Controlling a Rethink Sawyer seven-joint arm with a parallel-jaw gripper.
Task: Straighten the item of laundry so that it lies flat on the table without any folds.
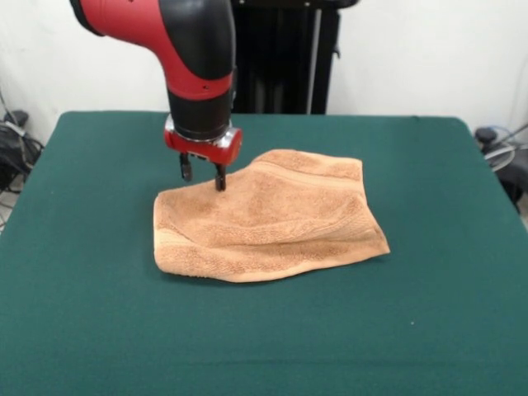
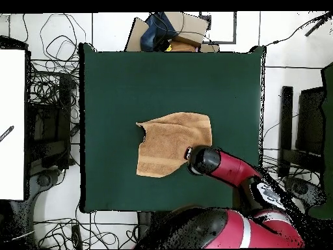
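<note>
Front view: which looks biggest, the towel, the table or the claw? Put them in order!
1. The table, the biggest by far.
2. The towel.
3. The claw, the smallest; it is open, its tips at the towel's far left edge.

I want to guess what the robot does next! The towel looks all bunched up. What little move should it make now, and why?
Probably lower the pincer a bit and close it on the towel's far edge. The pincer is open right at that edge, and the towel lies folded and wrinkled on the table, so gripping the edge would likely let the arm pull the fold out.
</note>
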